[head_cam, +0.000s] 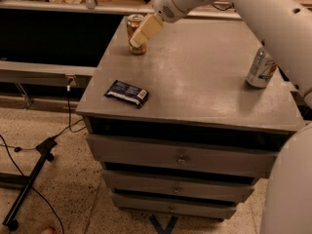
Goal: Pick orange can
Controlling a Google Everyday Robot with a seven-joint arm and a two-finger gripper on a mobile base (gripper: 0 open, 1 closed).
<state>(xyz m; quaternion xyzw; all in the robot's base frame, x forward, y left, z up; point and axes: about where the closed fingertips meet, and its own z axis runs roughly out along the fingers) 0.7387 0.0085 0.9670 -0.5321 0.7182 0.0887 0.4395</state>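
The orange can (pixel 132 25) stands upright at the far left corner of the grey cabinet top (pixel 200 82). It has an orange-tan body and a silver rim. My gripper (pixel 139 36) reaches in from the upper right on the white arm and is still in the air short of the can, overlapping its right side and hiding part of it. The can rests on the surface.
A silver-green and white can (pixel 259 68) stands near the right edge. A dark blue snack packet (pixel 126 92) lies at the front left. Drawers (pixel 180 158) are below. A black stand and cables (pixel 30 184) lie on the floor at the left.
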